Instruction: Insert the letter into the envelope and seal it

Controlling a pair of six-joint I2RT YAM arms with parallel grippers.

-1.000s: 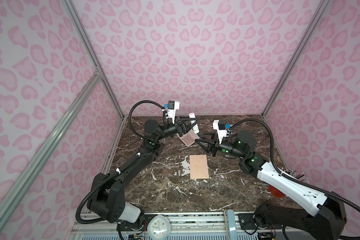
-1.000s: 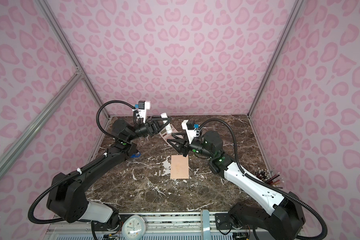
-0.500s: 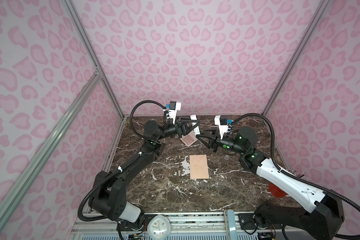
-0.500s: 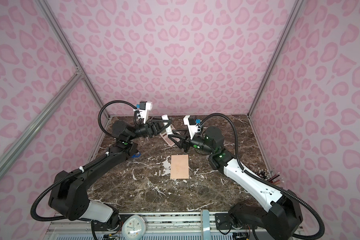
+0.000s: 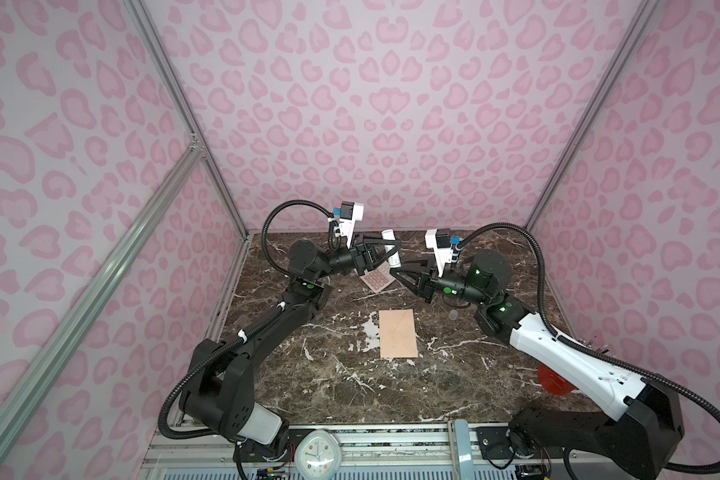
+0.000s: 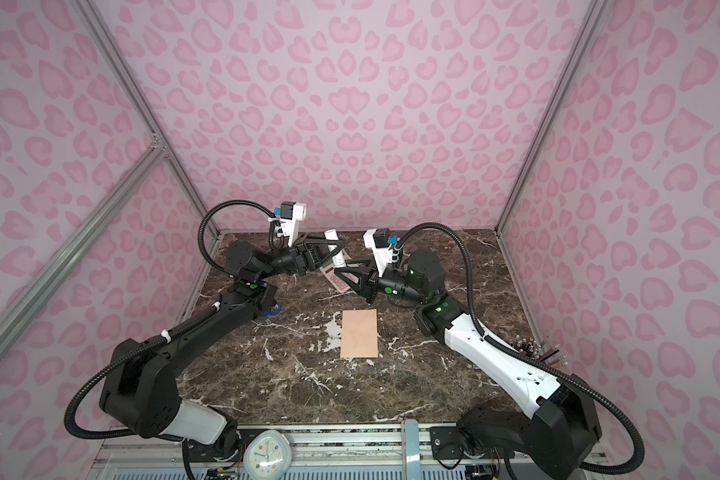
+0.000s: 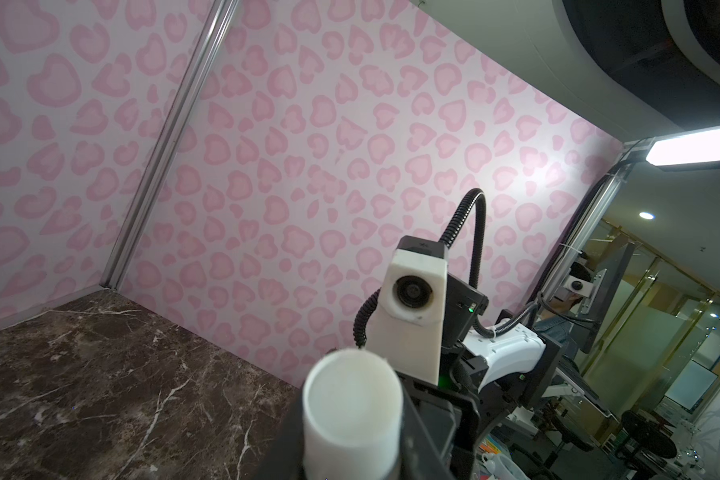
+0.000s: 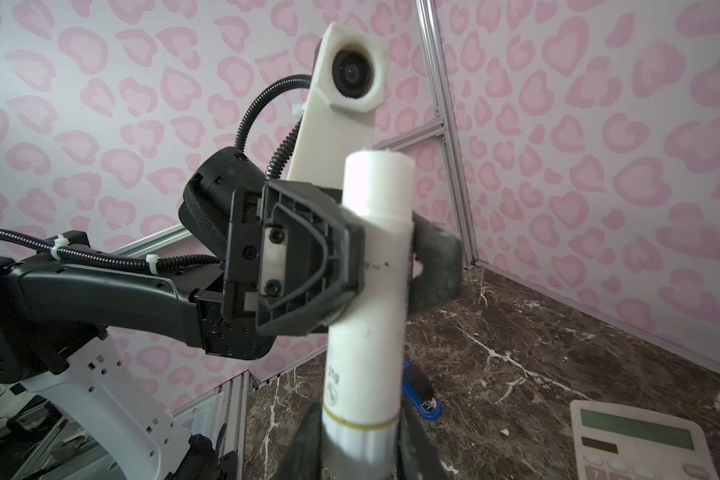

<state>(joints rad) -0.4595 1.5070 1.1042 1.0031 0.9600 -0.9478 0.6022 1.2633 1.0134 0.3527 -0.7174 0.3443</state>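
The peach envelope (image 5: pixel 398 338) (image 6: pixel 359 332) lies flat at the middle of the marble table, flap up, with no gripper on it. The letter does not show in any view. At the back, above the table, my left gripper (image 5: pixel 391 249) (image 6: pixel 335 248) (image 7: pixel 352 440) is shut on a white glue stick (image 5: pixel 393 259) (image 8: pixel 375 257) (image 7: pixel 352 407) round its upper body. My right gripper (image 5: pixel 396 272) (image 6: pixel 341 272) (image 8: pixel 362 451) meets it from the right. Its fingers (image 8: pixel 304 449) press on both sides of the stick's lower end.
A white calculator (image 5: pixel 377 280) (image 8: pixel 641 440) lies at the back under the two grippers. A blue stapler (image 6: pixel 273 308) (image 8: pixel 420 392) sits by the left arm. A red disc (image 5: pixel 553 380) and pens (image 6: pixel 533 347) are at the right edge. A clock (image 5: pixel 317 455) stands on the front rail.
My right gripper has hardly moved, and its jaws have narrowed onto the lower end. The left gripper has kept its hold, almost still.
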